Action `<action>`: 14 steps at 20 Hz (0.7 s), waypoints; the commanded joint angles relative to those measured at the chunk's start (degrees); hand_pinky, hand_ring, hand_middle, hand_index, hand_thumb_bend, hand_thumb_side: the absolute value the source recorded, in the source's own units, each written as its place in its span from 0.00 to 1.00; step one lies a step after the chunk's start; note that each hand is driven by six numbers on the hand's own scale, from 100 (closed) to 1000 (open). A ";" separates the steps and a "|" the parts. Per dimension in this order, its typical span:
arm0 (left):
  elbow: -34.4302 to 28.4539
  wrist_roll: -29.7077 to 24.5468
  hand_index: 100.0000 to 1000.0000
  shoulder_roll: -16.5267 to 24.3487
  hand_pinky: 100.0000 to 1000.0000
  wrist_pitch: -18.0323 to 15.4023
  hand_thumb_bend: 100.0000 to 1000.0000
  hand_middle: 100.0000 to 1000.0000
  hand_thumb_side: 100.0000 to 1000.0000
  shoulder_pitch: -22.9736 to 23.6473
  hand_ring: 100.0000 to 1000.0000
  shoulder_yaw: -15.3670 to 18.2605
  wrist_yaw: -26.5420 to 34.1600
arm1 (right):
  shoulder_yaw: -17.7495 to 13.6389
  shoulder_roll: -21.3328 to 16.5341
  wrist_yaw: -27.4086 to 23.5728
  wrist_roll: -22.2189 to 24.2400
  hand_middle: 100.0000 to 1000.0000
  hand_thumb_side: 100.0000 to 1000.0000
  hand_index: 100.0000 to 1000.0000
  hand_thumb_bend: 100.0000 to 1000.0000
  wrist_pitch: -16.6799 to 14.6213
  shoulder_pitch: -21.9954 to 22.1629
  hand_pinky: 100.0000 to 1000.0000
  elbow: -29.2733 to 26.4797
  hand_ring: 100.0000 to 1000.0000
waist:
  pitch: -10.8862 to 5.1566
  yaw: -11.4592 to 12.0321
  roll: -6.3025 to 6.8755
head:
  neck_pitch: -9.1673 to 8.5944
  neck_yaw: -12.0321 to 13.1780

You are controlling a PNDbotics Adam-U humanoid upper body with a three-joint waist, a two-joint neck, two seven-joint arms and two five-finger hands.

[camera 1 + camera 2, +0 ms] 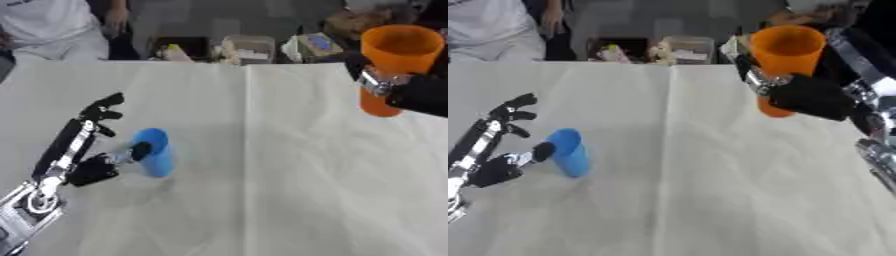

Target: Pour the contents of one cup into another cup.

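An orange cup (pixel 784 55) is held upright above the table at the far right, with my right hand (pixel 811 95) shut around its lower half. A blue cup (pixel 154 152) stands on the white tablecloth at the left. My left hand (pixel 92 150) is right beside it with its fingers spread; the thumb tip (pixel 140 149) is in front of the cup's left side while the long fingers (pixel 103 110) point away toward the far edge. What the cups contain does not show.
The white tablecloth (pixel 289 190) has a fold line running down its middle. Beyond the far edge stand boxes and containers (pixel 249 49) on the floor. A person in white (pixel 48 27) sits at the far left.
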 commanded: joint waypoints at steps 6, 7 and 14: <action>1.28 -0.61 1.00 -0.05 0.64 -0.56 0.71 0.89 0.76 -1.66 0.82 -0.28 -1.18 | -0.38 -0.56 -0.33 0.16 0.44 0.29 0.56 0.00 0.08 -1.07 0.44 -0.98 0.43 | -0.96 -0.10 0.06 | -0.65 0.34; 1.59 -0.69 1.00 -0.24 0.64 -0.69 0.72 0.89 0.76 -1.78 0.82 -0.38 -1.29 | -0.37 -0.54 -0.31 0.17 0.44 0.29 0.56 0.00 0.10 -1.09 0.44 -0.98 0.43 | -0.94 -0.14 0.05 | -0.70 0.35; 2.55 -1.18 1.00 -0.68 0.65 -2.16 0.72 0.90 0.76 -2.07 0.83 -0.91 -1.57 | -0.27 -0.40 -0.16 0.37 0.44 0.29 0.56 0.00 0.21 -1.22 0.45 -0.98 0.43 | -0.80 -0.17 0.11 | -0.61 0.38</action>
